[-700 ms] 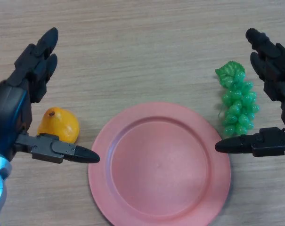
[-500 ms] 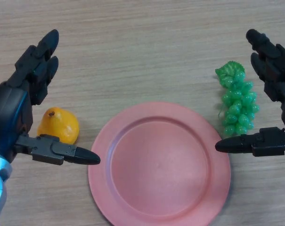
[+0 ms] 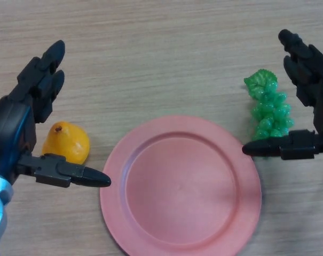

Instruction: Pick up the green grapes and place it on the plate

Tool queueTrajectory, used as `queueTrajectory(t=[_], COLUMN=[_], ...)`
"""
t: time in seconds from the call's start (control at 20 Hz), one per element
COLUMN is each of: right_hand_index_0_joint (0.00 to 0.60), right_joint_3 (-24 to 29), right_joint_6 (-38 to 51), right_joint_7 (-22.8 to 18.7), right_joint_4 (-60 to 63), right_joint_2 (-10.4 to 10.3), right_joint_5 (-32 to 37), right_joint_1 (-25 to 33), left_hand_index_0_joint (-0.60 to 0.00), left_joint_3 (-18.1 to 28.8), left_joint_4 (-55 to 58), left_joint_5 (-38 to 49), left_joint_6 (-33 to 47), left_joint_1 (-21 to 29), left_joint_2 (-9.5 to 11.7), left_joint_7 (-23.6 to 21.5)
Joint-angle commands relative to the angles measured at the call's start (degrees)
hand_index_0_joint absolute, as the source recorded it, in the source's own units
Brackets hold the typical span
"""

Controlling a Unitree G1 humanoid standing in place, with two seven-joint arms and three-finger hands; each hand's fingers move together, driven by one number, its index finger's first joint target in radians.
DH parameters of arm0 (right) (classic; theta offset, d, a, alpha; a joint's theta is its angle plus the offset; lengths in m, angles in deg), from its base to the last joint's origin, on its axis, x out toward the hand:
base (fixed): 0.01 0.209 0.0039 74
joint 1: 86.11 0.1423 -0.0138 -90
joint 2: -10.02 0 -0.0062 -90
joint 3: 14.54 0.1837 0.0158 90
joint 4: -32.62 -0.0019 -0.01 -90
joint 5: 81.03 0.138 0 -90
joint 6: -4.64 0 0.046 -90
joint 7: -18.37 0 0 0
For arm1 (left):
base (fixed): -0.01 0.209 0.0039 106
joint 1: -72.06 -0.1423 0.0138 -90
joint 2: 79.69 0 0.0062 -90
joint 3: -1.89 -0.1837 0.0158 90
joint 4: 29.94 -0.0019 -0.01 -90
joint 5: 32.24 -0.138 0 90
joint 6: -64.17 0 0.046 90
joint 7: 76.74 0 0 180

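Observation:
A bunch of green grapes with a leaf on top lies on the wooden table, just right of the pink plate. My right hand is open at the grapes: its fingers reach past them on the right and its thumb lies across their lower end, hiding it. I cannot tell whether it touches them. My left hand is open at the left, holding nothing.
An orange pear-like fruit lies on the table between my left hand's fingers and thumb, left of the plate.
My right hand has moved slightly forward and left, so its thumb now covers the bottom of the grapes. My left hand has barely shifted.

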Motion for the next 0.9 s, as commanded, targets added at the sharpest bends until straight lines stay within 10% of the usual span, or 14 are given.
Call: queueTrajectory(t=[0.05, 0.9], right_hand_index_0_joint=[0.0, 0.0], right_joint_3=[2.2, -0.72], right_joint_6=[13.14, 38.76], right_joint_7=[-4.59, -22.46], right_joint_4=[2.4, 47.38], right_joint_2=[2.46, 3.75], right_joint_5=[-2.13, -16.0], right_joint_1=[4.84, 19.32], left_hand_index_0_joint=[0.0, 0.0], left_joint_3=[2.57, 2.06], left_joint_4=[2.79, 2.94], left_joint_5=[-1.06, -0.25], left_joint_6=[6.86, 3.46], left_joint_1=[1.68, 1.73], left_joint_2=[1.87, 1.34], left_joint_7=[0.62, 0.87])
